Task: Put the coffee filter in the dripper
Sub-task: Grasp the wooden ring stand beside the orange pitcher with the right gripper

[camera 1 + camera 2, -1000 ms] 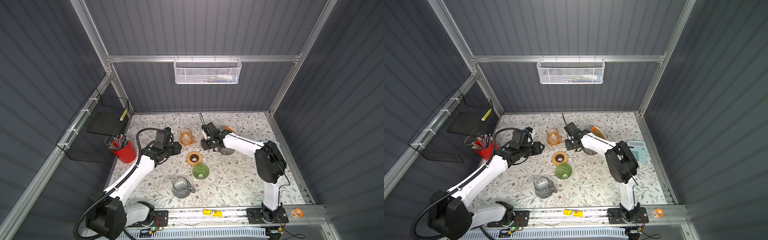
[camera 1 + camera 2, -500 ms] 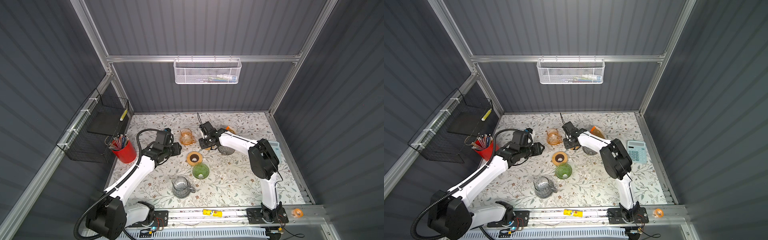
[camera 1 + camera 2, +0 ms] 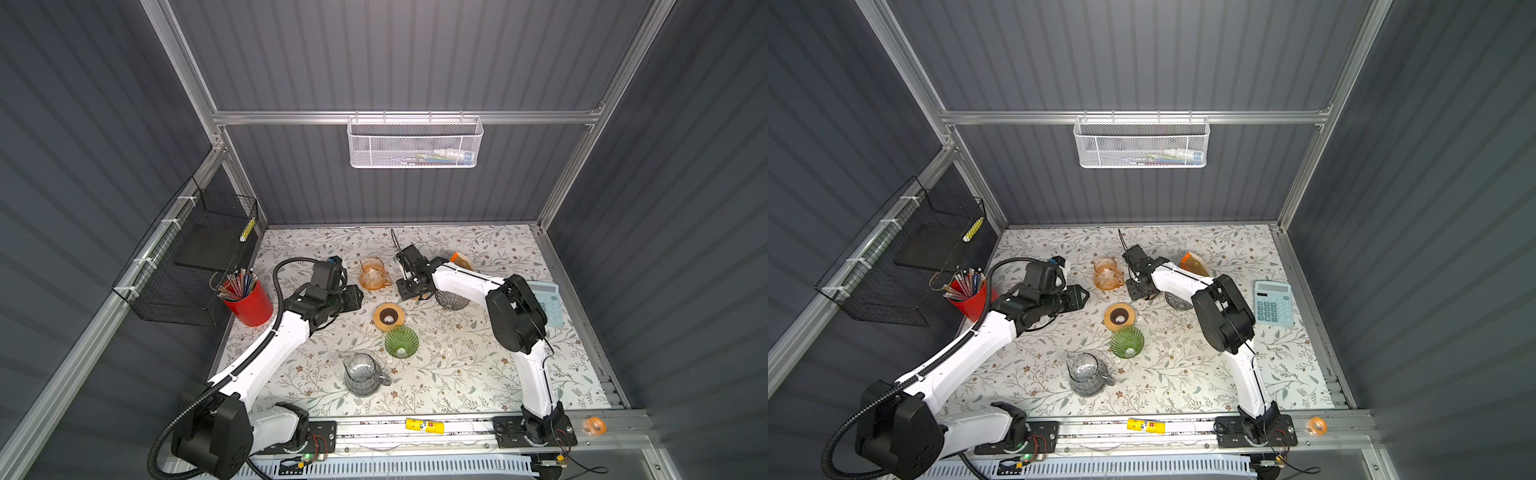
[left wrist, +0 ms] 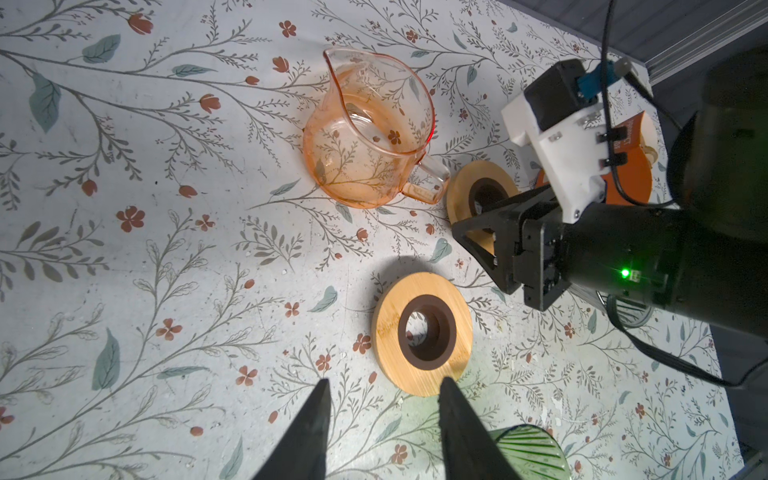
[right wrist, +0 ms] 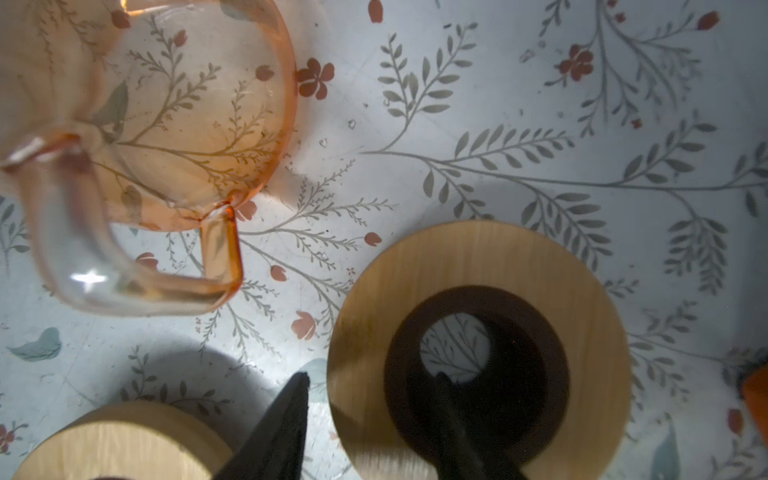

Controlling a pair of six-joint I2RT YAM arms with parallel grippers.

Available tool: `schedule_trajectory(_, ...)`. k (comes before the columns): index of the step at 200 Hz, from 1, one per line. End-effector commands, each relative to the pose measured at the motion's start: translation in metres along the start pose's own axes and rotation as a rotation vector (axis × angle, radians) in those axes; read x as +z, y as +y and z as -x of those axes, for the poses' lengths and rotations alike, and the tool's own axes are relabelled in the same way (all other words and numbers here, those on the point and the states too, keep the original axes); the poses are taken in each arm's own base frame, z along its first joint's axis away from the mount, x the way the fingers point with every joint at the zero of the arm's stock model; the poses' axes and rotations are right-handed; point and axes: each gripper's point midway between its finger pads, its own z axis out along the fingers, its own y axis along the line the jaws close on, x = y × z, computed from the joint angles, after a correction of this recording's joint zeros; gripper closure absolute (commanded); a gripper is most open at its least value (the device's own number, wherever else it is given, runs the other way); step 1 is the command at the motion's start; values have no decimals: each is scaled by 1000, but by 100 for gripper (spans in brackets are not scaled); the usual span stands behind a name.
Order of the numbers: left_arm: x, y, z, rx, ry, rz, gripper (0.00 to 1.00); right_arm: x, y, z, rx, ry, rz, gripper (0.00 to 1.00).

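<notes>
The right gripper (image 5: 372,376) is half open, astride the wall of a wooden ring (image 5: 478,257) just beside the orange pitcher (image 3: 372,272): one finger in the hole, the other outside with a thin gap. The left gripper (image 4: 384,380), also half open, holds nothing above the desk (image 3: 457,374) near a second wooden ring (image 4: 386,324). The orange filter pack (image 3: 462,262) lies at the back behind the right arm (image 3: 465,279), well apart from the green dripper (image 3: 401,341).
</notes>
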Motion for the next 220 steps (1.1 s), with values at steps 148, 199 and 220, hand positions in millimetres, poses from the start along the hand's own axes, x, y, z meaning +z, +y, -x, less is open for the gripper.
schedule_trajectory(148,-17,-8,-12,-16,62,-45,55,14,-7,-2,-38,30,-37,57)
schedule_trajectory(199,-26,-5,-19,-21,80,-27,55,20,-8,-3,-45,37,-42,56)
schedule_trajectory(220,-27,-5,-18,-25,76,-27,55,20,-9,-2,-46,39,-50,63)
